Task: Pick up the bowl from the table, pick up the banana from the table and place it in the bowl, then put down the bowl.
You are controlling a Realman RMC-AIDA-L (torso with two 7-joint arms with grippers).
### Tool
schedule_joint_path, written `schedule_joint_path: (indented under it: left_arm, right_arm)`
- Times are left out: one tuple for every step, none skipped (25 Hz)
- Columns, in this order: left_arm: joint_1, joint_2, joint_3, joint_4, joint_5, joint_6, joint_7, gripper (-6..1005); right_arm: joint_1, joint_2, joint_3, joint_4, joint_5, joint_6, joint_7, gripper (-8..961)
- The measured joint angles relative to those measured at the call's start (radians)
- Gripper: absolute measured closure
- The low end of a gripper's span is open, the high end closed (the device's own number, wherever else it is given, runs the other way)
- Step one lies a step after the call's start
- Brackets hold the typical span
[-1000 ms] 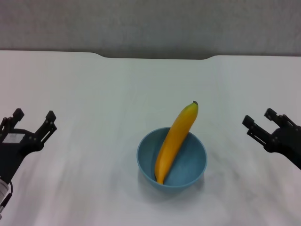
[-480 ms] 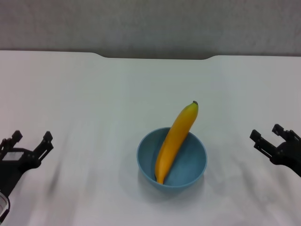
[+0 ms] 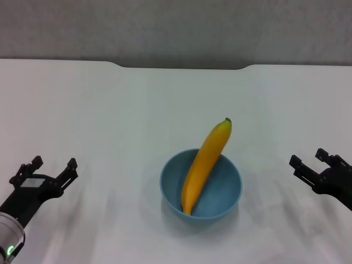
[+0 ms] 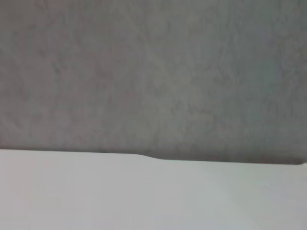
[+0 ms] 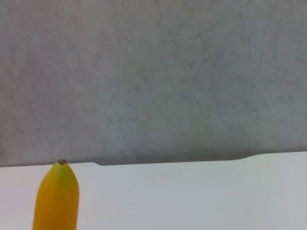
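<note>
From the head view, the banana (image 3: 204, 165) stood leaning in the bowl (image 3: 201, 185) on the table (image 3: 110, 110), while the left gripper (image 3: 45, 170) and right gripper (image 3: 314, 159) sat wide apart, both spread and holding nothing. The left wrist view showed only table and a gray wall (image 4: 153, 72). The right wrist view showed the banana's tip.

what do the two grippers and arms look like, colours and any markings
Both are black. The left gripper has two forked, blocky fingers, a pale label on its body, and a light grey wrist section with a small green light. The right gripper has the same black forked fingers; no markings or cables show.
</note>
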Motion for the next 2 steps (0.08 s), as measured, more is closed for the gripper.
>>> schedule_joint_path:
  left_arm:
    - [-0.001,0.0,0.003,0.0,0.0,0.004,0.001,96]
    - [-0.001,0.0,0.005,0.0,0.0,0.008,0.002,96]
  right_arm:
    - [0.001,0.0,0.0,0.0,0.0,-0.002,0.0,135]
    - [0.002,0.0,0.0,0.0,0.0,-0.003,-0.001,135]
